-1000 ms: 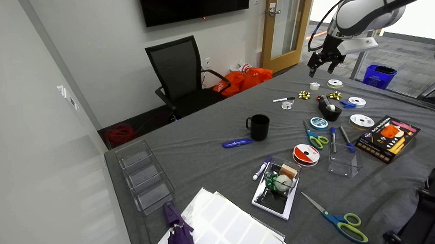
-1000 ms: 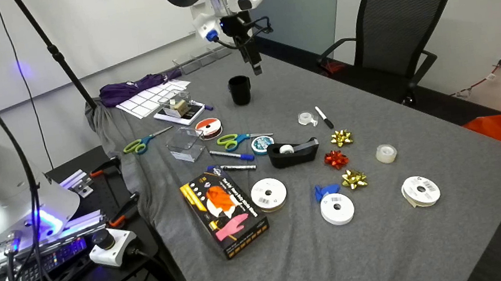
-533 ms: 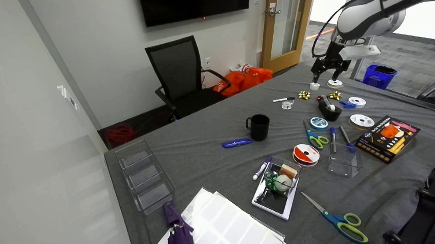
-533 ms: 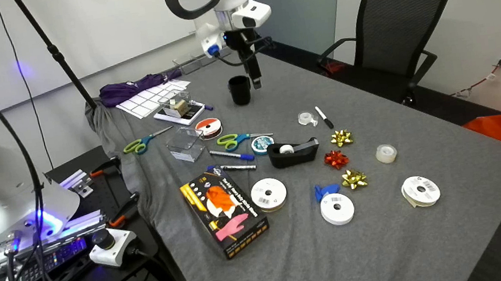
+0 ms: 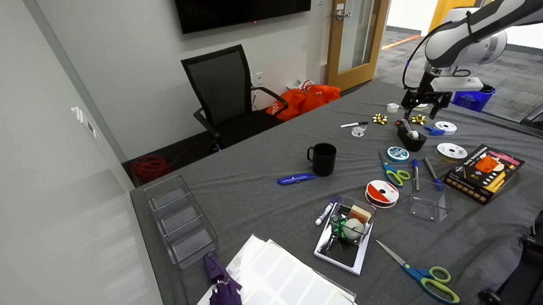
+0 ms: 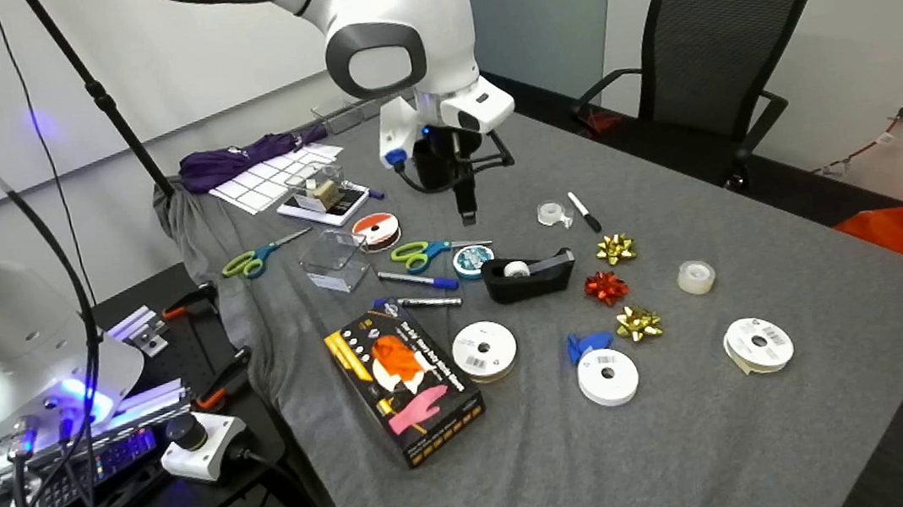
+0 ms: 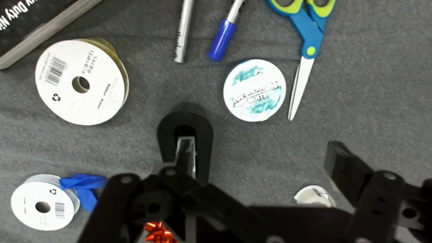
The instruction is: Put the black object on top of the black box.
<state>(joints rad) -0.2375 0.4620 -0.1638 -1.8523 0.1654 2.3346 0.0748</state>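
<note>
The black object, a black tape dispenser, lies flat on the grey cloth in both exterior views point(image 5: 409, 143) point(image 6: 532, 285). In the wrist view the dispenser point(image 7: 204, 141) is left of centre, its lower end hidden by the gripper. The black box, with orange, pink and yellow print, lies flat near the robot's base side of the table point(image 6: 400, 395) point(image 5: 469, 178); its corner shows at the upper left of the wrist view point(image 7: 37, 20). My gripper point(image 5: 419, 114) is open and empty, above the table near the dispenser. One finger point(image 7: 347, 165) stands out clearly; the left tip is hard to make out.
A ribbon spool point(image 6: 485, 350) lies between dispenser and box. A mint tin point(image 7: 254, 91), scissors point(image 7: 312, 42) and markers point(image 7: 222, 38) lie beside the dispenser. Bows point(image 6: 606, 288) and tape rolls point(image 6: 696, 277) lie around it. The black mug point(image 5: 323, 159) stands further off.
My gripper has come down and moved away from above the mug's far side toward the tape dispenser. It stays open. The objects on the table have not moved.
</note>
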